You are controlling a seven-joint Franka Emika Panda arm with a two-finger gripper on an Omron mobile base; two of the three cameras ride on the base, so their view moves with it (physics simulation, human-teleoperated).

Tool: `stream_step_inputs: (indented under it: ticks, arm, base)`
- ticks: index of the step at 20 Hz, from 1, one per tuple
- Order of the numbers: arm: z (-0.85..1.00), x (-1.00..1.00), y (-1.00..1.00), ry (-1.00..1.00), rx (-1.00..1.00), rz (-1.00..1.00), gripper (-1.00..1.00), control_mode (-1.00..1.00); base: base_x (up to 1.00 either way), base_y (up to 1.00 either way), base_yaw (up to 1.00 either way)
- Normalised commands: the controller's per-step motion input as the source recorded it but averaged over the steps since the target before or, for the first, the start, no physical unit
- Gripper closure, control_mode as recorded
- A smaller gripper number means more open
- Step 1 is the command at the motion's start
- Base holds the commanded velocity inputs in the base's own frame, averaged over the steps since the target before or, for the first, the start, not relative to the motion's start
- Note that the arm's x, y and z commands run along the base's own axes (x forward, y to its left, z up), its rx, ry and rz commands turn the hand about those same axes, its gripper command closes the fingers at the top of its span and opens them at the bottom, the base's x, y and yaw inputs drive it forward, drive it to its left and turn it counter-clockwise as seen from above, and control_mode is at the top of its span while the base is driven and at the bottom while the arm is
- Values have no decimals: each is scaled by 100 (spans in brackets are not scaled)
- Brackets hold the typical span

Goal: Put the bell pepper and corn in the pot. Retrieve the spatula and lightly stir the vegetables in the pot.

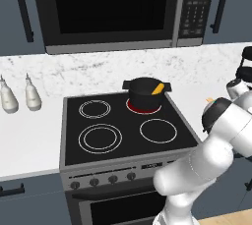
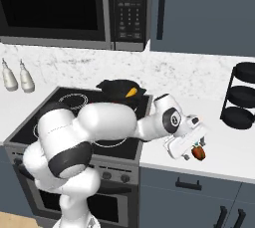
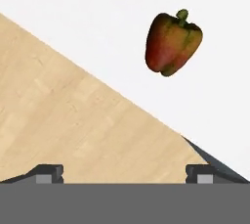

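Near the worktop's front edge, right of the stove, the gripper (image 2: 191, 148) hovers spread and empty beside the bell pepper (image 2: 198, 153).
Corn (image 1: 158, 89) already sits in the pot (image 1: 145, 93) on the back right burner; wide jaws suit grasping the pepper.

Even, bright rendered light with faint soft shadows and no glare; all views are slightly soft and low-resolution, without edge distortion.

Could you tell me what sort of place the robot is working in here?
A rendered home kitchen, by the look of it: a black four-ring stove with a pot on its back burner, a built-in microwave above it, and a white marble-look counter with grey cabinets.
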Motion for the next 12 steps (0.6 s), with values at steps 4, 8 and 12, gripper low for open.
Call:
stream_step_inputs:
  ticks: [4,8,12]
  arm:
    - [-30,27,-17,0,19,-21,-100,-100]
    - [-7,7,-3,-3,25,-14,-100,-100]
    - [-52,18,-28,-6,18,-10,-100,-100]
  base:
    - [0,0,0]
    - [0,0,0]
    - [0,0,0]
